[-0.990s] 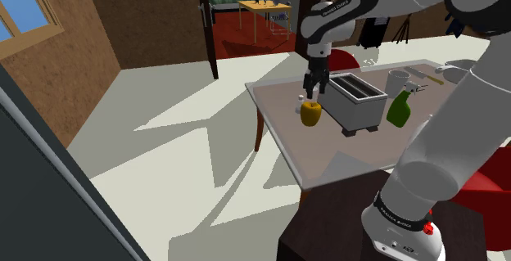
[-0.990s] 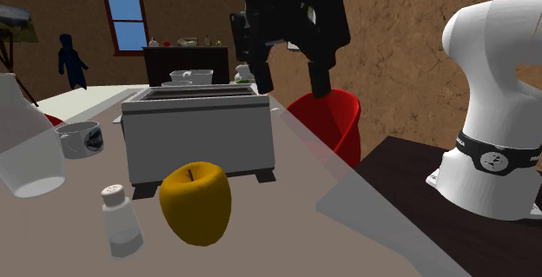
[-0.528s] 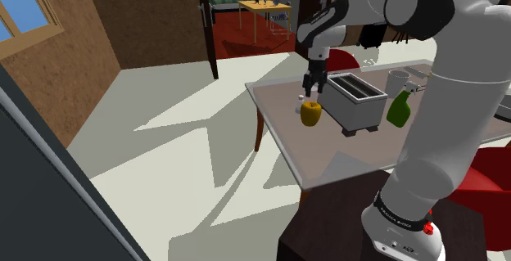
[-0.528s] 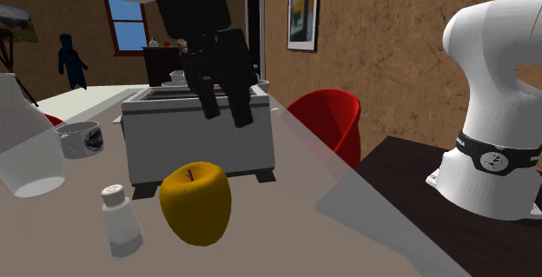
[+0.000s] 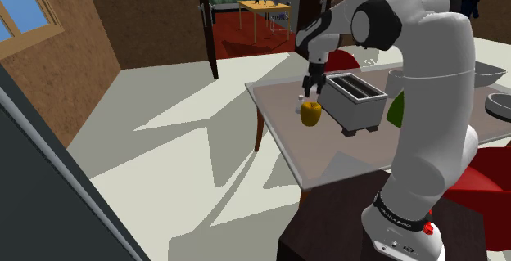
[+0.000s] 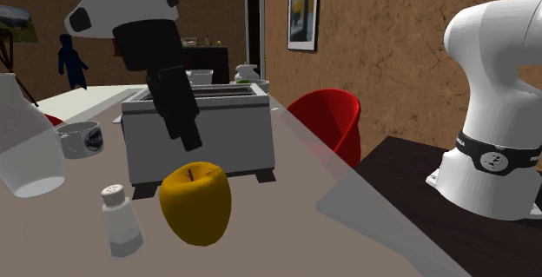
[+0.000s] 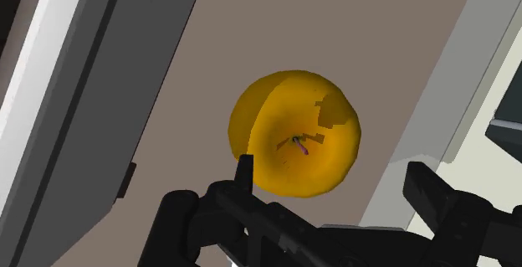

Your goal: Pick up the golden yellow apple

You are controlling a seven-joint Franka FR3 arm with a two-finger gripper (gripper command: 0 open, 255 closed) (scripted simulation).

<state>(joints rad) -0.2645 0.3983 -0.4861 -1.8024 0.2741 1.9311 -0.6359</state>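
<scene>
The golden yellow apple (image 5: 309, 114) (image 6: 195, 201) (image 7: 294, 134) is sitting upright on the surface (image 5: 278, 104) (image 6: 295, 171) (image 7: 192, 98). Its short dark stem is pointing straight up out of a shallow dimple, so its stem axis is running vertically and is facing the wrist camera almost head-on. The fruit is looking round and slightly squat, and its skin is smooth and glossy, shading from bright yellow to deeper amber on one flank. It is lying close to the surface's long edge that is facing the open floor, between that edge and the toaster. A small white shaker (image 6: 119, 223) with a rounded cap is standing just beside it, nearer that same edge. The toaster (image 5: 356, 100) (image 6: 200, 132) (image 7: 75, 98) is a grey boxy block with two long slots in its top and short dark feet. The black claw (image 5: 312, 90) (image 6: 184, 128) (image 7: 333, 177) is hanging right above the apple with its fingers pointing down and spread apart, gripping nothing and not touching the fruit. Farther along the surface, a white mug (image 6: 80, 139) with a dark print is standing beside the toaster, and a clear glassy vessel (image 6: 22, 149) is standing nearer the camera. A red moulded chair (image 6: 326, 123) is showing past a side edge of the surface.
</scene>
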